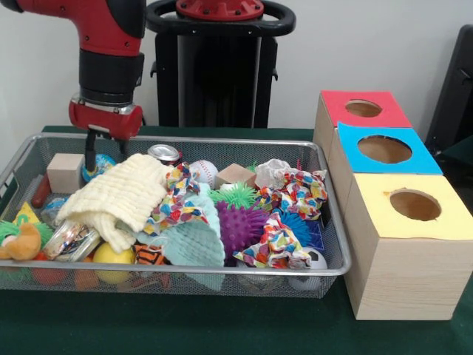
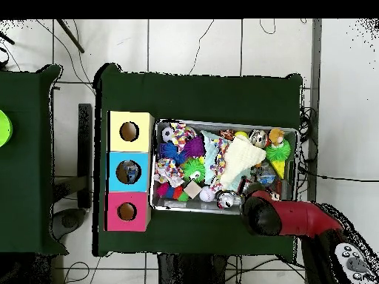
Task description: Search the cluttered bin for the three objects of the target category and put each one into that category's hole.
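Which category is the target can't be told from the pics, so no single item can be singled out. The mesh bin (image 1: pixel 222 140) is piled deep. A cream cloth (image 1: pixel 122 194), a teal cloth (image 1: pixel 194 240) and patterned cloths (image 1: pixel 275 244) cover much of what's underneath. A clear packet (image 1: pixel 70 240) and a yellow ball (image 1: pixel 111 255) only peek out at the front-left corner. Candidates in plain sight: purple spiky ball (image 1: pixel 240 225) mid-bin, green spiky ball (image 1: pixel 236 194) just behind it, baseball (image 1: pixel 203 171) and wooden block (image 1: pixel 235 175) by the back rim, and a soccer ball (image 1: pixel 314 260) at the front-right corner. All are well apart from the gripper (image 1: pixel 90 155), which hangs into the back-left corner beside another wooden block (image 1: pixel 65 171). Its tip is partly behind clutter, and the arm (image 2: pixel 292 218) covers it in the overhead view, but it is wide open. The red box (image 1: pixel 336 103), blue box (image 1: pixel 425 159) and yellow box (image 1: pixel 377 214) sit outside the bin's right edge, one hole in each top.
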